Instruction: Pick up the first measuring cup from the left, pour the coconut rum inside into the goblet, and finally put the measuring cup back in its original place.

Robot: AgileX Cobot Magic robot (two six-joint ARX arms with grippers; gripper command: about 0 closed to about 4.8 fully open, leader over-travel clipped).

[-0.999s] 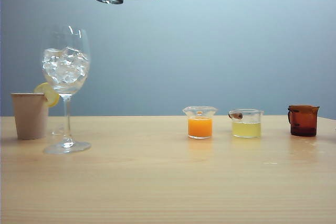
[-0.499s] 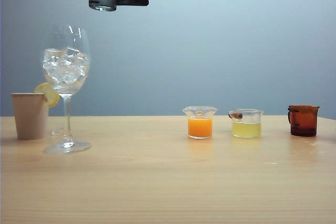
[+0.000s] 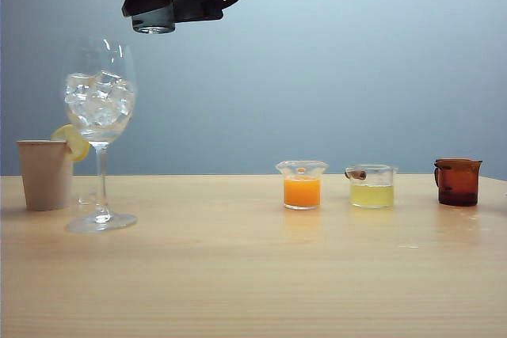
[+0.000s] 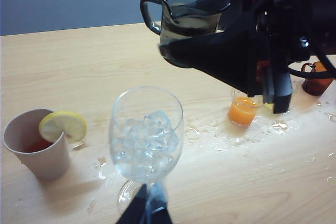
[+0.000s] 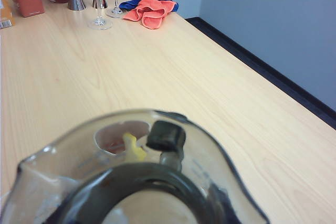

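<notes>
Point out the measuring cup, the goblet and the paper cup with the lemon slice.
measuring cup [image 4: 191,9]: left wrist view, on its smoky side wall below the rim.
goblet [image 4: 147,140]: left wrist view, on the bowl over the ice cubes.
paper cup [image 4: 44,158]: left wrist view, on its outer wall.

Even, soft light overall; wall [image 3: 356,53] brightest at upper middle, dimmer at the corners. Faint shadows under cups on table [image 3: 253,275]. Wet glare beside the goblet [image 4: 146,140]. Measuring cup [image 5: 131,182] badly out of focus close to lens.
</notes>
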